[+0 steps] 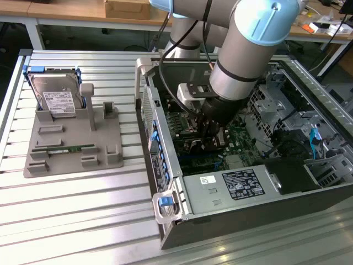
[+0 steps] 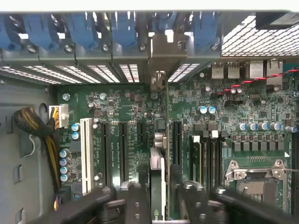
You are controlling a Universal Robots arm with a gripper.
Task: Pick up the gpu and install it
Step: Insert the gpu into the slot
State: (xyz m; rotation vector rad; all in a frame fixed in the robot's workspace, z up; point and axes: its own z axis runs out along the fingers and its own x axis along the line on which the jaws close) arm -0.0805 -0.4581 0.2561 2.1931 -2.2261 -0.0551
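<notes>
The gpu [image 2: 158, 179] appears edge-on in the wrist view, standing upright over the green motherboard [image 2: 126, 112]. Its silvery bracket [image 2: 163, 51] reaches up to the case's rear slot wall. My gripper [image 2: 161, 203] is partly open around the card, with one dark finger [image 2: 138, 203] on each side. The card lies between the black expansion slots [image 2: 124, 149]; whether it is seated in one I cannot tell. In the exterior view my gripper [image 1: 211, 139] is low inside the open computer case [image 1: 165, 182], and the card is mostly hidden beneath it.
A grey holder tray [image 1: 105, 138] at the exterior view's left carries the silver hard drive [image 1: 55, 99] and a green memory stick [image 1: 69, 149]. Blue slot latches [image 2: 84, 28], a white slot [image 2: 85, 154], a cable bundle [image 2: 32, 123] and the power supply [image 1: 237, 185] surround the card.
</notes>
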